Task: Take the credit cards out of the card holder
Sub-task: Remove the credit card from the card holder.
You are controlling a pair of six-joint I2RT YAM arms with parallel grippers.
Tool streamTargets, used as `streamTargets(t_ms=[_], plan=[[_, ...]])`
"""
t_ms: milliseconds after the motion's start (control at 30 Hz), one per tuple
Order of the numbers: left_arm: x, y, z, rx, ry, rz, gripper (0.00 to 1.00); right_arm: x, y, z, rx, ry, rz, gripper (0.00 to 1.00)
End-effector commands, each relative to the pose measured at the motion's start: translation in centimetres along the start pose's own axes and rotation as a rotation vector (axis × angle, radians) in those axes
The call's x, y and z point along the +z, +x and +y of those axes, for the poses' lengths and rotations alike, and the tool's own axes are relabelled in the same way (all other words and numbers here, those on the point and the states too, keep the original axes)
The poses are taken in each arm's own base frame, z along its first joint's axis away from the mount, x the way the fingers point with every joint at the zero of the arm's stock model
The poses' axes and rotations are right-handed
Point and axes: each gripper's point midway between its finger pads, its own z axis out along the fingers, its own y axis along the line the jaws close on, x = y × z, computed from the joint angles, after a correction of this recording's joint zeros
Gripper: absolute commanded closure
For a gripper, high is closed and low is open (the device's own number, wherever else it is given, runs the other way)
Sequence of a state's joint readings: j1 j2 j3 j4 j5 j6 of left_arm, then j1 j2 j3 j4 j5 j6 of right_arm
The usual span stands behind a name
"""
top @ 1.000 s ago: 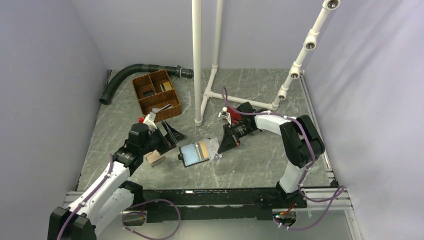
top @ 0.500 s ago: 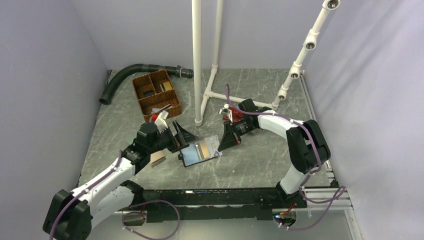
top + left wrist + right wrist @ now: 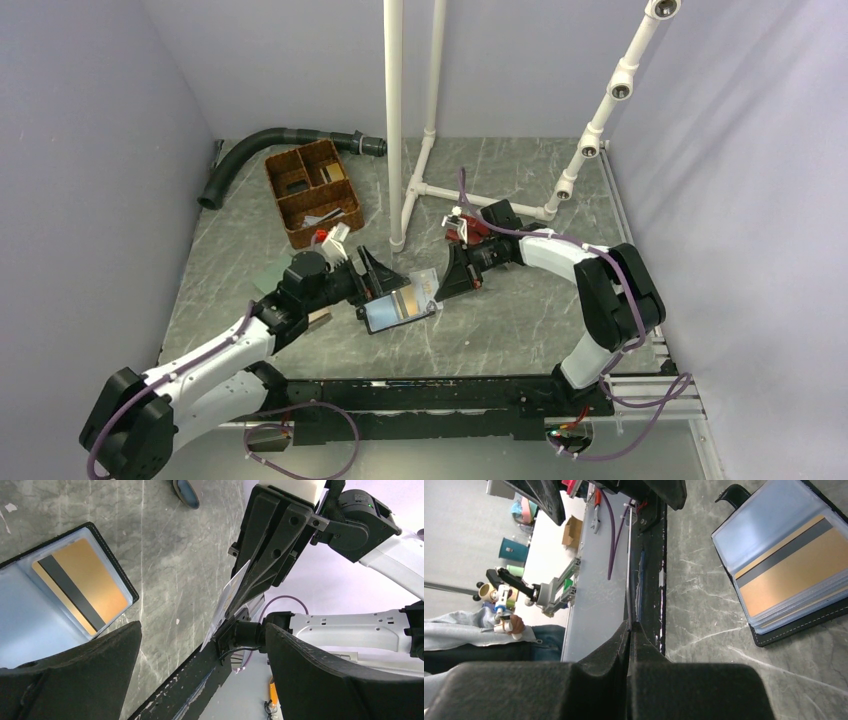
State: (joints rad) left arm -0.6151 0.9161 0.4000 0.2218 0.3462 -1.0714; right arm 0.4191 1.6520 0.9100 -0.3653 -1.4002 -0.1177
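The card holder (image 3: 398,306) lies open on the table, black-edged with a light blue panel. An orange-yellow card with a dark stripe (image 3: 80,587) sits in its clear sleeve and also shows in the right wrist view (image 3: 796,572). My left gripper (image 3: 384,280) is open and empty well above the holder, its fingers (image 3: 65,675) spread wide. My right gripper (image 3: 444,288) is shut on a thin pale card (image 3: 227,600), held upright beside the holder's right edge. That card shows edge-on between the shut fingers (image 3: 629,605).
A brown woven basket (image 3: 312,190) and a black hose (image 3: 255,150) lie at the back left. A white pipe frame (image 3: 400,150) stands behind the holder. A small tan wallet (image 3: 318,317) and a green one (image 3: 268,276) lie by the left arm.
My left arm has moved right, bringing its open gripper over the holder. The holder has not moved. My right gripper still holds the pale card in about the same place.
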Motion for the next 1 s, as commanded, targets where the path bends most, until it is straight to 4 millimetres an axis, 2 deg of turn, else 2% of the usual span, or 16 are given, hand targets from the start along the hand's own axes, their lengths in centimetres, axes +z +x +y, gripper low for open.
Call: streamTargets(t_ms=[0,333,667,867,967], plan=[[0.7,-0.6,-1.2,0.021,0.038,-0.028,0.02,-0.1,-1.1,0.8,-0.044,-0.049,-0.025,1.0],[2.0,-0.1,-1.7,0.04,0.062,-0.011,0.02,0.0,-1.3,0.4,-0.014,-0.031,-0.031,1.0],[3.4,-0.6,-2.5,0.059,0.102,-0.027,0.03,0.2,-1.8,0.0,0.032,-0.049,-0.028,1.0],[4.0,-0.5,-2.3,0.066,0.086,-0.007,0.11,0.3,-2.0,0.4,0.053,-0.102,-0.018,1.0],[3.9,-0.4,-2.3,0.066,0.096,-0.011,0.22,0.6,-2.0,0.7,0.055,-0.118,-0.009,1.0]])
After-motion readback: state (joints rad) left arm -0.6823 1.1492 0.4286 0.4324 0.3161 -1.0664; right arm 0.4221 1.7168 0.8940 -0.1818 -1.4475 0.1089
